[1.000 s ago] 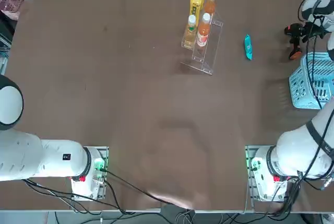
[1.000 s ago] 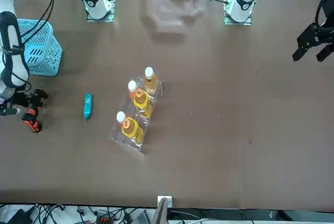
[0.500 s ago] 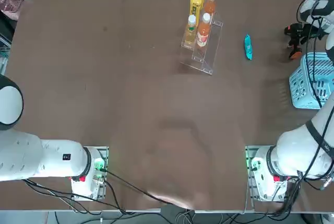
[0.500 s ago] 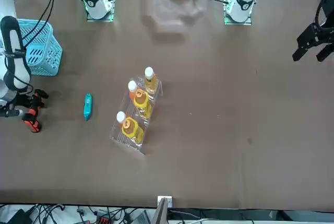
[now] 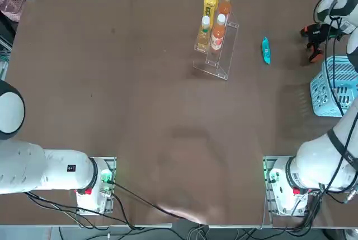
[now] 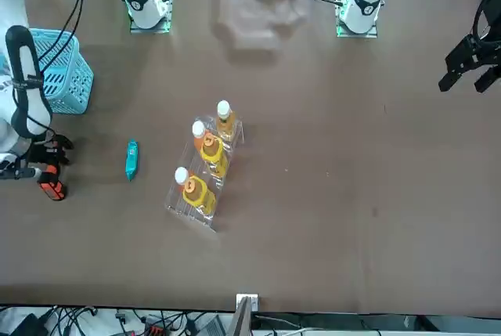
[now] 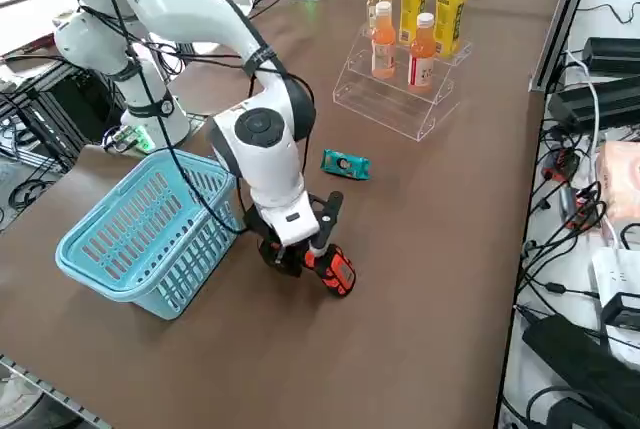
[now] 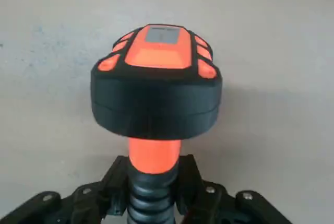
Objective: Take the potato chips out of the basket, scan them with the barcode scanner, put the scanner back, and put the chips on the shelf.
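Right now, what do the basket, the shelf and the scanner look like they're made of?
The basket: probably moulded plastic, light blue and matte, with slatted walls that let the table show through.
The shelf: likely clear acrylic, glossy; its stepped edges catch the light.
The barcode scanner: apparently hard plastic, a black head with orange inserts on an orange neck and a black ribbed handle, which the right gripper is shut on.

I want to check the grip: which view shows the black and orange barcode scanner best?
The right wrist view: the black and orange barcode scanner fills it, its handle between the right gripper fingers. The right side view shows it partly; top and front views show it tiny.
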